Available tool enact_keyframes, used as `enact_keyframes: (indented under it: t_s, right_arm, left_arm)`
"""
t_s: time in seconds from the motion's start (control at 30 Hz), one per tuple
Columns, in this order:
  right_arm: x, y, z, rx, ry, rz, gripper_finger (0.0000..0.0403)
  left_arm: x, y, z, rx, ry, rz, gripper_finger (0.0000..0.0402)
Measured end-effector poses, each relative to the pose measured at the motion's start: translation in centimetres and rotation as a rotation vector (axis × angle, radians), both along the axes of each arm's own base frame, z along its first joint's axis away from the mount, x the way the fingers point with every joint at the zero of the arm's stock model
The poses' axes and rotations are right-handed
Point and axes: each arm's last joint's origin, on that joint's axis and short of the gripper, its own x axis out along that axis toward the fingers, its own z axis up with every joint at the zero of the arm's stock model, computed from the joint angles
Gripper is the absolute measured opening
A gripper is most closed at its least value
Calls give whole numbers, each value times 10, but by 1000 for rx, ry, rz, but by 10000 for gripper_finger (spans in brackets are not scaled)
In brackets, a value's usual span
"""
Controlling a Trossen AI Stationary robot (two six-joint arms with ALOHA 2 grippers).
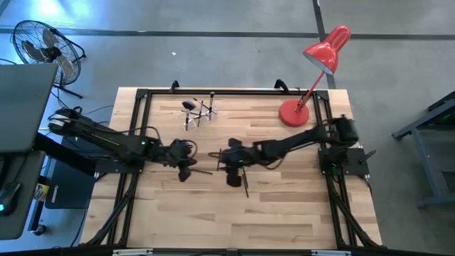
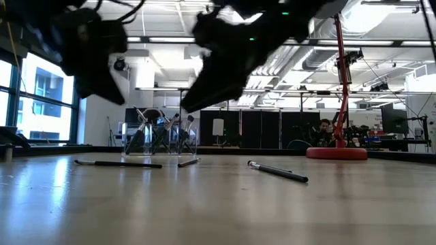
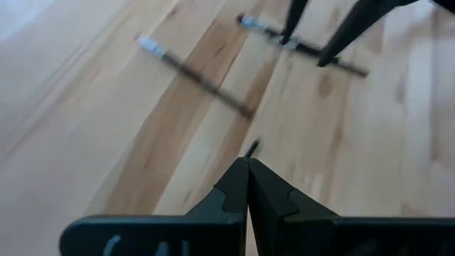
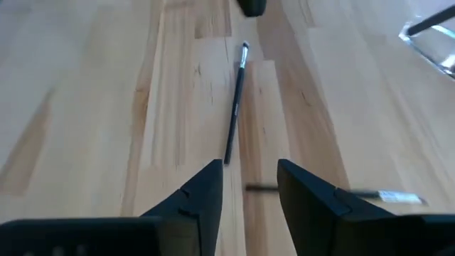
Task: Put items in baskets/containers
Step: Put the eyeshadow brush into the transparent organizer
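Observation:
A small clear holder (image 1: 200, 114) (image 2: 160, 139) stands near the table's far edge with several slim brushes leaning in it. Three more dark brushes lie flat on the wood (image 2: 119, 163) (image 2: 189, 162) (image 2: 276, 171). My left gripper (image 1: 186, 171) (image 3: 248, 162) hovers over the table's middle, shut, with a thin dark tip showing at its fingertips. My right gripper (image 1: 231, 174) (image 4: 249, 171) is open just right of it, pointing down toward the left. One brush (image 4: 234, 107) lies on the wood just ahead of its fingers and another brush (image 4: 334, 192) lies crosswise under them. My left gripper is shut on nothing; below it lies a slim brush, of which only a short dark end (image 3: 252, 147) shows past the fingertips. The fingers hide the rest of it. That end lies on the table.
A red desk lamp (image 1: 295, 112) stands on its round base at the far right of the table. Two loose brushes (image 3: 195, 75) (image 3: 302, 46) lie between the grippers. The near half of the table (image 1: 234, 220) is bare wood. A fan stands on the floor beyond the far left corner.

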Motion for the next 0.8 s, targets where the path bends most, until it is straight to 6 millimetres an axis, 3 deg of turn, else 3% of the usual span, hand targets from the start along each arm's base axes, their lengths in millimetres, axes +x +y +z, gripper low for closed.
enact_keyframes:
  t_s: [0.2, 0.43, 0.57, 0.8]
  right_arm:
    - [47, -3, -8, -14, 63, -32, 131]
    - [85, -10, -26, -35, 151, -33, 131]
    - [97, -7, -39, -17, 216, -8, 131]
    - [99, 2, -49, -22, 249, -13, 130]
  left_arm:
    - [-35, 8, -7, -21, -30, 3, 0]
    - [-58, 13, -14, -19, 36, -11, 0]
    - [-61, 14, -17, -14, 70, -16, 0]
    - [-61, 14, -17, 21, 73, -50, 0]
